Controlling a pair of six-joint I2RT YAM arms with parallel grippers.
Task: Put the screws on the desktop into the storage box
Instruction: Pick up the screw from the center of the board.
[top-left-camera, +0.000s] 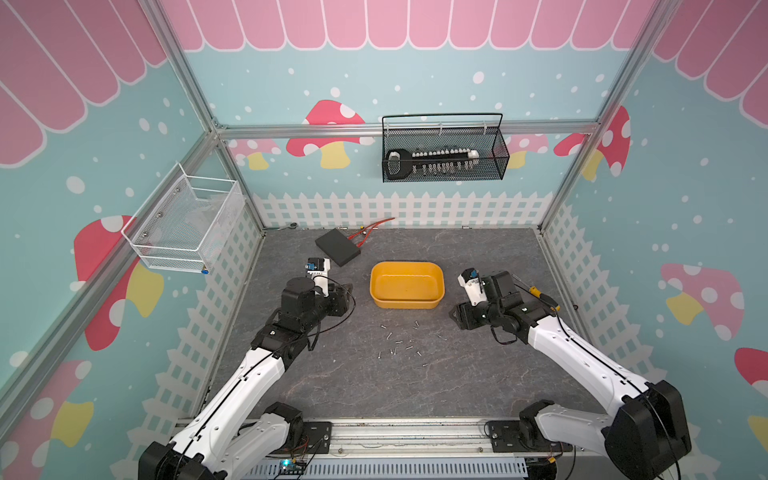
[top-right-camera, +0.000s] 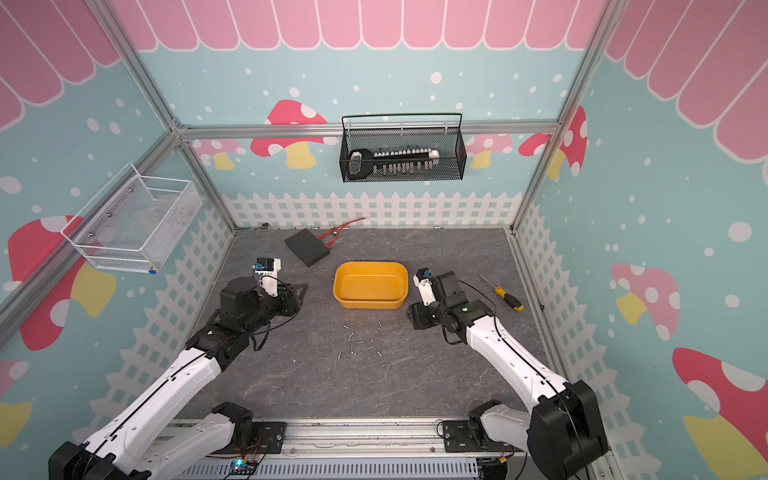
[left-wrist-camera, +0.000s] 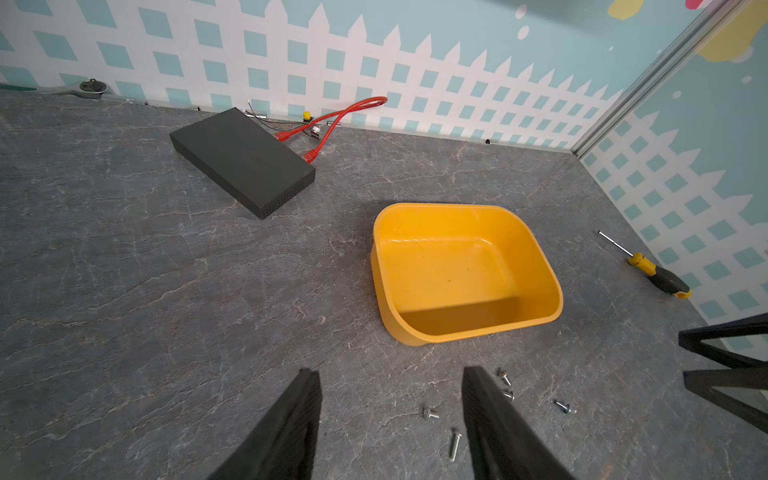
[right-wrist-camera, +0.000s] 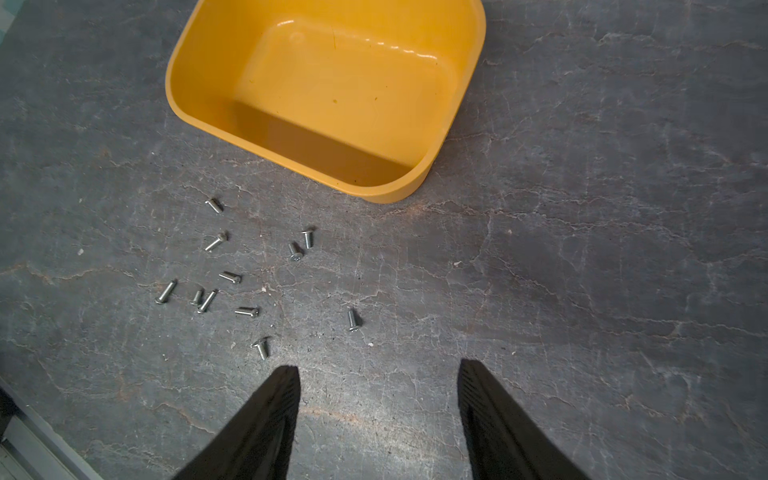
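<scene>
**Grippers open on either side of the tub, screws loose on the desktop**

Left gripper (left-wrist-camera: 390, 374): its two black fingers stand apart with nothing between them, only bare surface and a few screws beside one finger. Right gripper (right-wrist-camera: 379, 365) is likewise spread wide and holds nothing. Both top views show the pair flanking the storage box, the left one toward the desktop's left edge and the right one toward its right edge.

The tiny silver-grey metal screws (right-wrist-camera: 230, 277), roughly a dozen, lie scattered on the dark grey, pale-veined desktop (top-left-camera: 374, 395). They sit near its middle, just in front of the shallow yellow-orange plastic storage box (top-left-camera: 405, 302), between it and the front edge. None touches the box, and no screw shows inside it. The box stands centrally, a little nearer the back edge than the screws.

A flat black rectangular box (top-left-camera: 337, 247) lies askew near the back edge, left of centre, with a looped red cable (top-left-camera: 374, 226) just behind it. A screwdriver with a yellow-and-black handle (top-right-camera: 505, 293) lies close to the right edge. On the back wall hangs a black wire mesh basket (top-left-camera: 496, 166) holding a rail of silver sockets (top-left-camera: 440, 160).
</scene>
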